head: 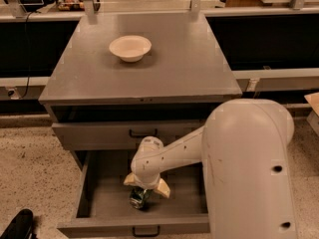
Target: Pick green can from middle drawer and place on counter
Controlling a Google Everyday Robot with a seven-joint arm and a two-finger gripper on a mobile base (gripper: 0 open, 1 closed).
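Note:
The green can (pixel 139 198) lies on the floor of the open middle drawer (pixel 102 193), near its front centre. My gripper (pixel 145 187) hangs inside the drawer right over the can, with its tan fingers (pixel 162 188) spread to either side of the can's top. The fingers stand apart and do not close on the can. The white arm reaches in from the right and hides the drawer's right part. The grey counter (pixel 174 68) is the cabinet top above the drawers.
A white bowl (pixel 130 47) sits on the counter at the back left. A shut grey drawer front with a black handle (pixel 143 133) is just above the open drawer. Speckled floor (pixel 30 173) lies to the left. A black object (pixel 17 225) shows at the bottom left.

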